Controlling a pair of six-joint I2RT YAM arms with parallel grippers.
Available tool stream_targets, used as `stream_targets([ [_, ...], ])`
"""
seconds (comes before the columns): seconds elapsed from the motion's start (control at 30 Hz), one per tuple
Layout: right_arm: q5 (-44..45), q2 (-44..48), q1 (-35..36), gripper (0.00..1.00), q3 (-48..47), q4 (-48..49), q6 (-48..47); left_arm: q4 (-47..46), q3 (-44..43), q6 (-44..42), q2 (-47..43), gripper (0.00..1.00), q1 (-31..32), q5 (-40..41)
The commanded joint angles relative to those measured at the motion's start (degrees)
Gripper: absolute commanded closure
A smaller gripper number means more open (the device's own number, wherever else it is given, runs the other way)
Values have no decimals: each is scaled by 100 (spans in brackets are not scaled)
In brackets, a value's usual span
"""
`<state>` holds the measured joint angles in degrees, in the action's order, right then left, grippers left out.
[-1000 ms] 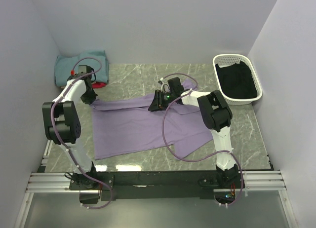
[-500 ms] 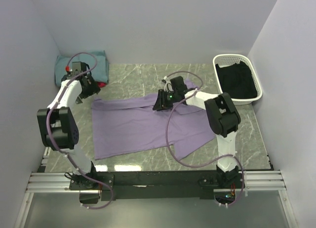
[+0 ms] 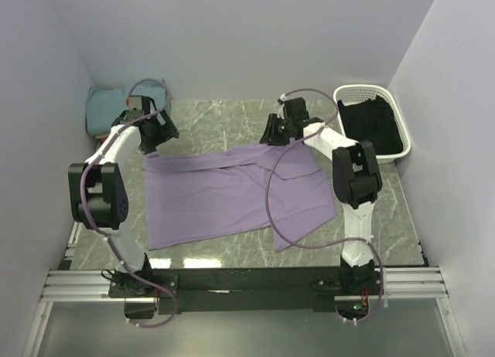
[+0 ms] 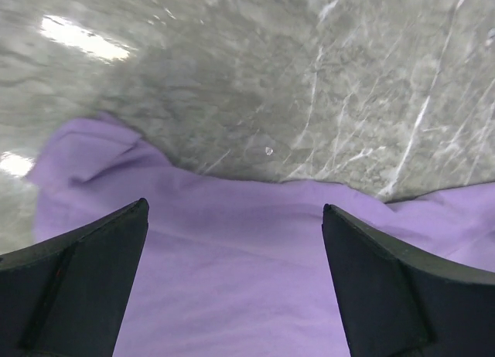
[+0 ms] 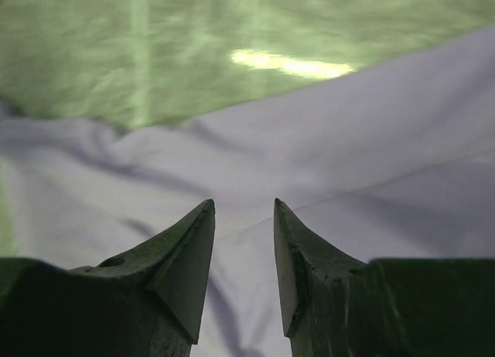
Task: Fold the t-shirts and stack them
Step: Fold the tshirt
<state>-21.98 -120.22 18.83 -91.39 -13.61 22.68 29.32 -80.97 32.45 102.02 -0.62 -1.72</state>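
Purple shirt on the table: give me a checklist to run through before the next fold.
1. Left gripper empty: ok, jaws wide, nothing between them.
2. Right gripper empty: ok, jaws apart above the cloth, nothing pinched.
3. Lavender t-shirt lying smooth: not ok, wrinkled on the right arm's side.
4. Shirt apart from the white basket: ok.
5. Teal shirt in the far corner ready for stacking: cannot tell, the left arm hides part of it.
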Motion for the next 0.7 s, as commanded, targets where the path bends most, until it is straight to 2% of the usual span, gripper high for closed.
stream_targets([
  [0.0,589,-492,-247,56,-413,-519,70,-375,-138,43,292,1,194,-321],
  [0.17,799,-835,-599,56,-721,-651,105,-330,-385,-19,644,1,352,-285],
  [0.37,1318,-1432,-872,55,-1626,-1618,263,-269,-455,-2,951,1,431,-207],
  [0.47,907,-1670,-1109,56,-1873,-1812,483,-234,-560,-1,1118,0,440,-242],
  [0.67,774,-1864,-1355,56,-2304,-2207,712,-111,-736,-54,1242,0,467,-171],
])
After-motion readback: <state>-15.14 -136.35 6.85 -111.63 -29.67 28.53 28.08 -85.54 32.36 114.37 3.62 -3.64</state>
